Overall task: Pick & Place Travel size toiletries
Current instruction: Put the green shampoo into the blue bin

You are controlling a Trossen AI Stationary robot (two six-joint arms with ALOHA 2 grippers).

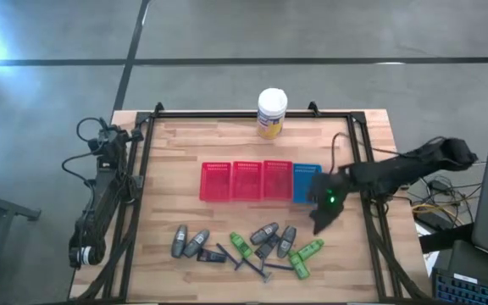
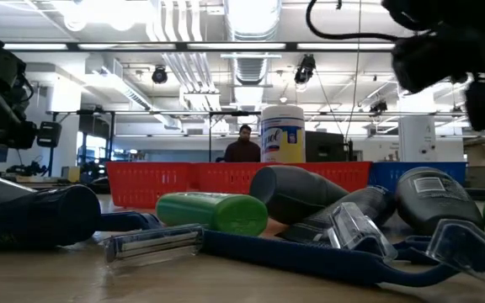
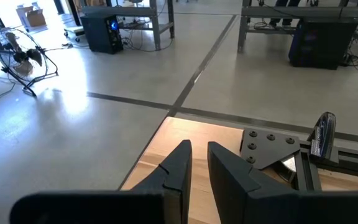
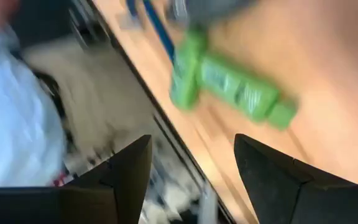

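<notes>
Approach to the green tubes at the right end of the pile

Toiletries are spread in a loose heap on the wooden table (image 1: 185,152), and none is seen inside the three red mesh baskets (image 1: 246,180) or the blue mesh basket (image 1: 304,181). The right gripper (image 1: 321,222) hangs just beside the blue basket and just off the right end of the heap, its two dark fingers (image 4: 127,173) spread apart with nothing between them. Ahead of those fingers, in the right wrist view, lie two bright green plastic tubes (image 4: 229,84), crossed or touching near the table's edge; these appear to be the nearest targets.

For a clean pick, one tube should be singled out and the jaws turned so that they close across its narrow width, not along its length. The descent is best made over the free end, away from the neighbouring tube and from the thin razors (image 2: 154,242) with dark blue handles and the grey rounded tubes (image 1: 190,243) farther off, so that nothing else is dragged.

The left gripper (image 3: 194,171) waits well away at the far left edge, its fingers only slightly parted and empty.

As for writing, the yellow canister with a white lid (image 1: 272,113) beyond the baskets carries a printed label, but its words cannot be read. Print on the green tubes is blurred.
</notes>
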